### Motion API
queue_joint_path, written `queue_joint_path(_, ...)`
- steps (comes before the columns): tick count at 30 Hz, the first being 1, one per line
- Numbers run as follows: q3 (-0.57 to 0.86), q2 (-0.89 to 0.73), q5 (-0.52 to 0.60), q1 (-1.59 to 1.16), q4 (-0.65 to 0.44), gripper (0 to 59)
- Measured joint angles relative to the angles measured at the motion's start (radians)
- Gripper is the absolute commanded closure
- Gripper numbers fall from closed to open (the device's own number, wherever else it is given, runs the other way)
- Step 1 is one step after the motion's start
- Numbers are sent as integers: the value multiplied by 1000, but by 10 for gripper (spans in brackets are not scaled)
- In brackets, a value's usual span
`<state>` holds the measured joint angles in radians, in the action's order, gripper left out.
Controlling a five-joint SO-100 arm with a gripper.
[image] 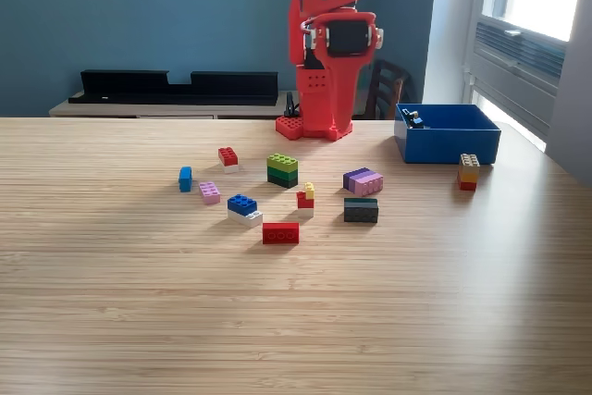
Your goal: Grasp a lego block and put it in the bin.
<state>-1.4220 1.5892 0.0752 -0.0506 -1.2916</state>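
Several lego blocks lie scattered on the wooden table (139,321): a green stack (282,170), a purple block (363,181), a dark block (361,210), a red block (280,233), a blue-on-white block (244,209), a pink one (210,193) and a small blue one (185,178). The blue bin (447,141) stands at the exterior view's back right, with a small dark piece (413,118) at its left inner corner. The red arm (328,53) rises from its base behind the blocks and runs out of the top of the frame. Its gripper hangs closed above the table.
A tan, orange and red block (468,171) stands just in front of the bin's right end. A red-and-white block (228,158) and a yellow-red-white one (305,199) lie among the others. A dark chair (387,85) and a black shelf (176,85) sit behind the table.
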Motion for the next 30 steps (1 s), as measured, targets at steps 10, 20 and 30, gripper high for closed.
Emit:
queue_joint_path(10,-77,0,3,-12,21,435)
queue_joint_path(20,-147,0,63,-124,40,313)
queue_joint_path(30,-147,-6,80,-124,64,322)
